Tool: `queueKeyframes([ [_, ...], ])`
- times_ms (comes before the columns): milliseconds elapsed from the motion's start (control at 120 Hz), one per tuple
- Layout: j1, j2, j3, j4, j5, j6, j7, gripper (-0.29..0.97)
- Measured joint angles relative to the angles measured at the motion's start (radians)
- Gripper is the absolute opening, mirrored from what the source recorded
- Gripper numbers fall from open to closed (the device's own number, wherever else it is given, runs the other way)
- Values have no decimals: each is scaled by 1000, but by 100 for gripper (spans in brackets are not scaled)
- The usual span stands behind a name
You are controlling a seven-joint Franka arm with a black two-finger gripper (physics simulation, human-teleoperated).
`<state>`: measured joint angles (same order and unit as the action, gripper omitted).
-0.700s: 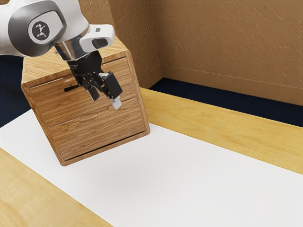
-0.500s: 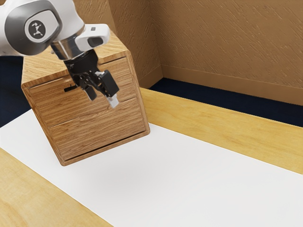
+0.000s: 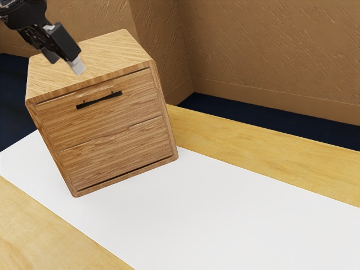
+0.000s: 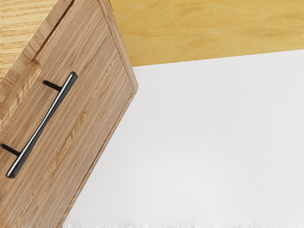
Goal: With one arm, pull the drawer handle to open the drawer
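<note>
The claw (image 3: 72, 61) sits at the exterior view's upper left corner, where the picture's edge cuts away the arm above it. What shows is a black piece ending in a pale tip, hanging in front of the cabinet (image 3: 73, 62) top and well apart from the handle. How far open the claw is cannot be told, nor whether it has hold of anything.

Below the claw, and a little toward the exterior view's right, the handle (image 3: 99, 100) is a thin black bar lying across the drawer (image 3: 112, 115), the upper of two fronts. That front looks level with the cabinet face, though the seam around it is hard to make out. The lower drawer (image 3: 118, 154) lies further below the claw.

In the wrist view the handle (image 4: 42, 124) stands off the drawer (image 4: 90, 109) front on two short posts. The cabinet is cut off by the frame there, so only one corner of its face shows.

The cabinet stands on a white mat (image 3: 225, 214), which runs away from the claw across the wooden table (image 3: 270, 152). A brown wall (image 3: 270, 45) rises behind
</note>
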<state>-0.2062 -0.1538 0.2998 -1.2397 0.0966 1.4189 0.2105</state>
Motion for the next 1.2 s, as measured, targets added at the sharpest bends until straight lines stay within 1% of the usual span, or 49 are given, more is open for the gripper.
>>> queueKeyframes([
  [50, 19, 3, -12, 0, 10, 0, 10, 68],
  [92, 125, 9, -96, 0, 16, 7, 26, 68],
  [133, 210, 16, -184, -1, 21, 19, 48, 68],
  [258, 389, 21, -435, -4, 29, 63, 140, 68],
  [317, 432, 20, -485, -6, 35, 79, 183, 68],
  [350, 449, 17, -501, -11, 24, 77, 207, 68],
  [417, 457, 15, -519, -16, 7, 69, 249, 68],
  [492, 459, 20, -523, -18, 4, 61, 288, 68],
  [667, 460, 16, -527, -18, 75, 25, 363, 68],
  [833, 459, 13, -547, -24, 109, -21, 387, 64],
  [867, 459, -13, -550, -45, 113, -23, 390, 63],
  [900, 461, -66, -552, -97, 114, -12, 394, 62],
  [942, 460, -112, -553, -152, 113, 4, 400, 61],
  [992, 462, -134, -554, -190, 111, 25, 407, 60],
  [1100, 464, -147, -554, -222, 76, 57, 415, 57],
  [1200, 466, -136, -556, -240, 45, 92, 406, 58],
])
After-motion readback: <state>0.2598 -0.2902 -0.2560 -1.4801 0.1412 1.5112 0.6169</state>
